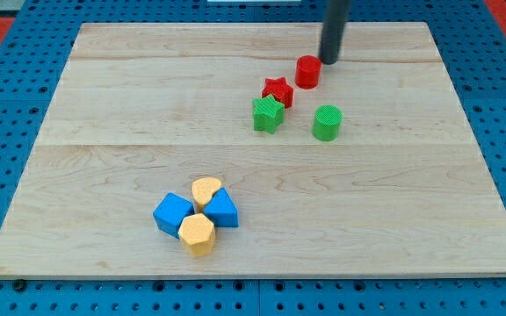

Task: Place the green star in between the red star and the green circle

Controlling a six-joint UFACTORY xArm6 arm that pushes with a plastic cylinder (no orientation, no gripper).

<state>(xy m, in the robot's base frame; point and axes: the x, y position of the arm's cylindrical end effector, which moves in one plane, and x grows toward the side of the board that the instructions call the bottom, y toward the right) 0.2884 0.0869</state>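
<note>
Up near the view's top, my tip (pixel 330 61) rests on the pale wooden board (pixel 104 96), at the end of the straight dark rod that comes down from the top edge. I carry no jaws at all, so nothing is clamped or held; the rod simply ends in that blunt tip.

Just beside my tip, toward the view's left and slightly lower, stands the small red plastic cylinder (pixel 307 72); whether the two touch I cannot tell. Farther from my tip in the same down-left direction sits the small red plastic star (pixel 278 91), close to the cylinder. The small green plastic star (pixel 268 114), the block named in the task, lies directly below the red star and touches or nearly touches it, so it is well below and to the left of my tip. The small green plastic circle (pixel 327 122) stands almost straight below my tip, apart from it, and to the right of the green star with a clear gap of bare wood between them.

Far from my tip, toward the view's bottom left, four blocks huddle together: a yellow rounded block (pixel 206 190), a blue block (pixel 173 213), a blue wedge-like block (pixel 222 210) and a yellow faceted block (pixel 197 233).

Around the board lies a blue perforated base (pixel 25 53).
</note>
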